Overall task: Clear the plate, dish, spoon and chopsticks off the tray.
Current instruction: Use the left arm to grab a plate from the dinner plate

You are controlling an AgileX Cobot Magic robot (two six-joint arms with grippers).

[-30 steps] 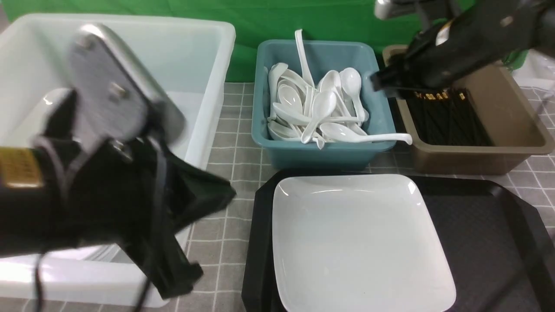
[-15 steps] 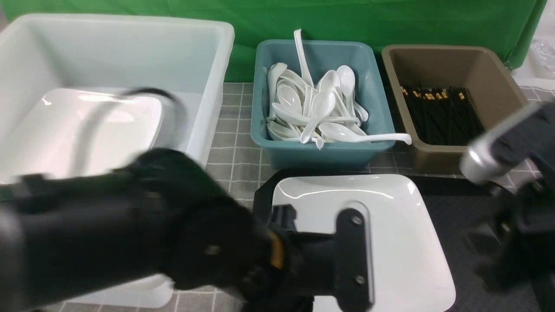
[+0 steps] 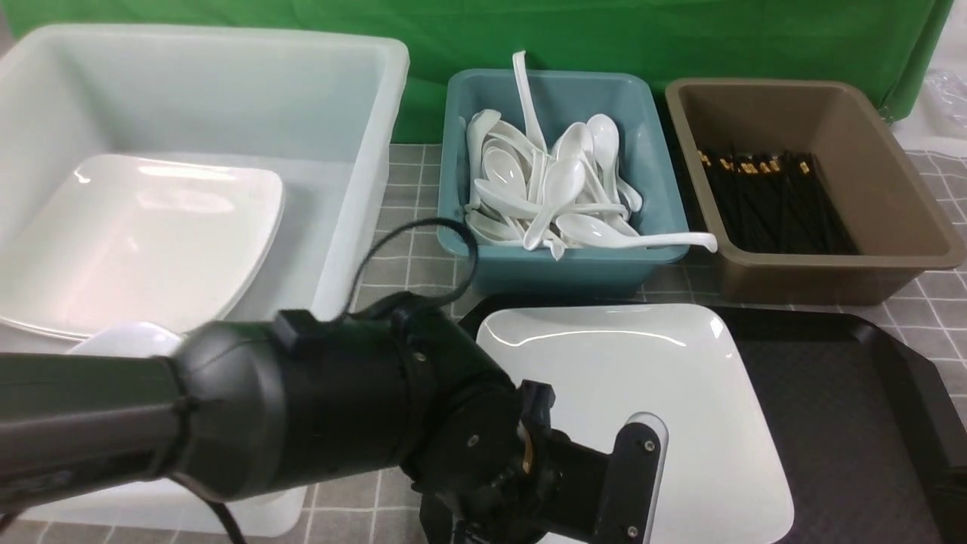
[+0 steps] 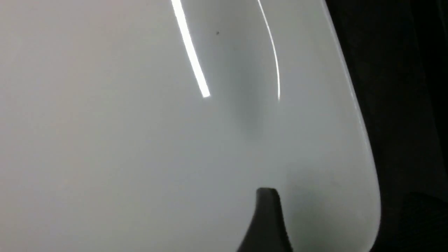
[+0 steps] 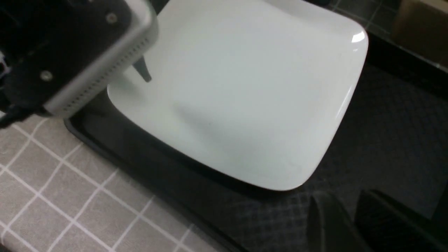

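Clearly the plate [image 3: 627,408] on the tray [image 3: 846,408] looks stiff, glossy and slippery; take its near rim, where the left gripper [image 5: 141,71] hovers, jaw gap hidden

No writing to read anywhere here. The plate [image 3: 627,408] is plain glossy white, no mark or stamp showing. The tray [image 3: 854,408] is bare black texture, no label. The left arm [image 3: 302,408] carries a small yellowish patch near its wrist joint, too blurred to make out. The chopsticks [image 3: 770,200] in the brown tub [image 3: 891,196] show gold bands, but no legible characters. The spoons [image 3: 551,189] are blank as well.
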